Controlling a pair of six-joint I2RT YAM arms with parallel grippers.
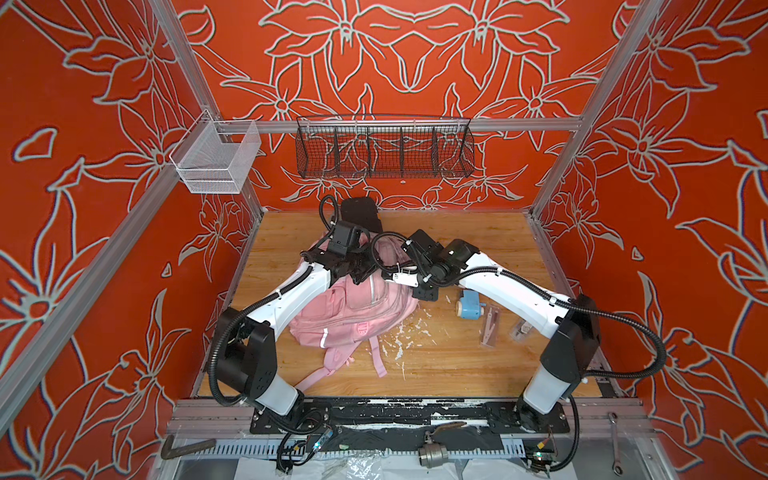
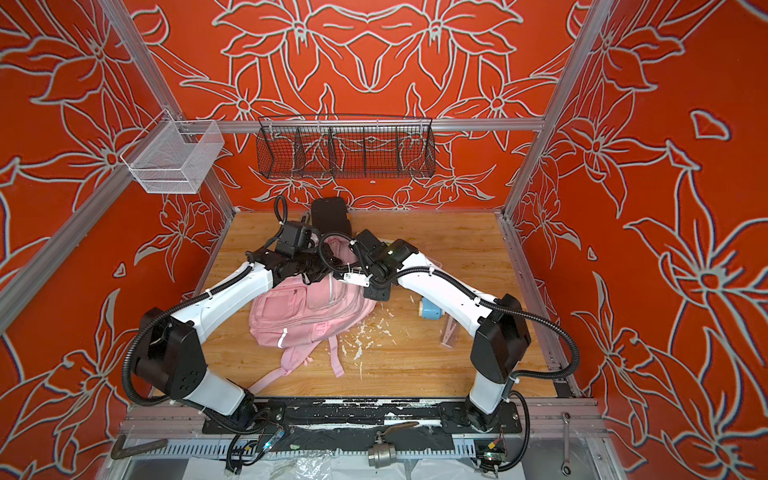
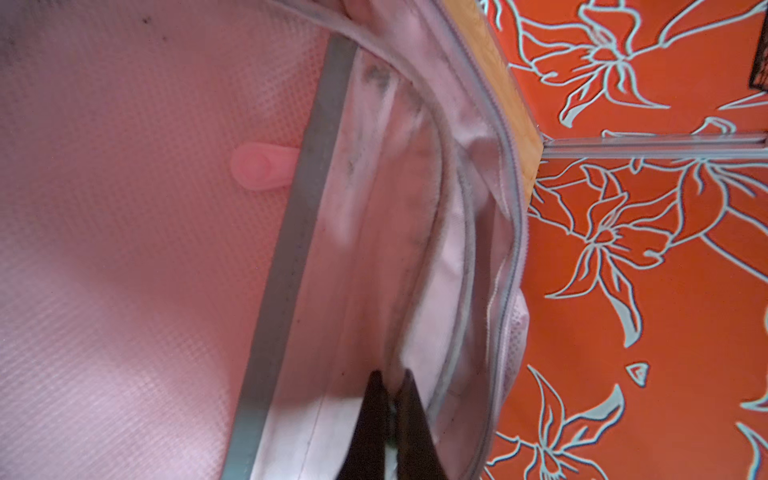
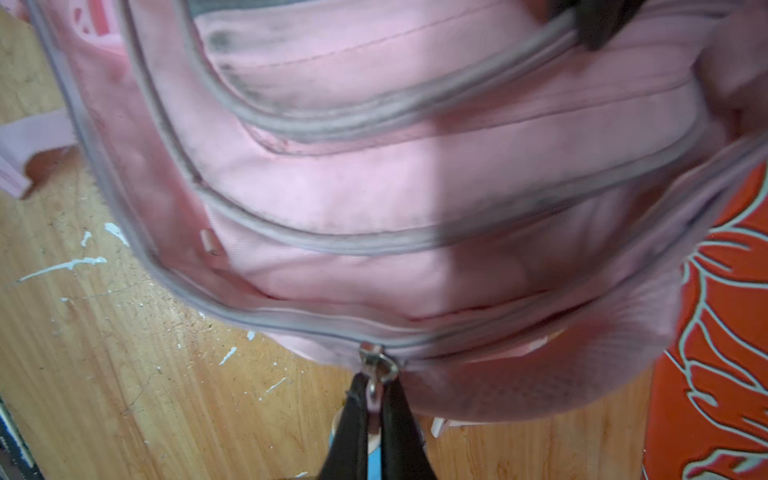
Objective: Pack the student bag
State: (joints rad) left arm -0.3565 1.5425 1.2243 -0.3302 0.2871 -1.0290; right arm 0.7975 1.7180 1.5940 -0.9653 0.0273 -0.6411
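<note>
Left tool (image 3: 392,375), right tool (image 4: 376,384), one student bag (image 1: 353,316)

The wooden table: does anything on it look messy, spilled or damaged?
Yes. White flecks, like chipped paint, lie scattered over the table just right of the student bag, whose piping looks grimy grey.

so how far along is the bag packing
Early: nothing visibly packed yet. Right hand pinches a zipper pull on the student bag; left hand grips its fabric. Blue pencil sharpener and clear packets lie out on the table, waiting.
</note>
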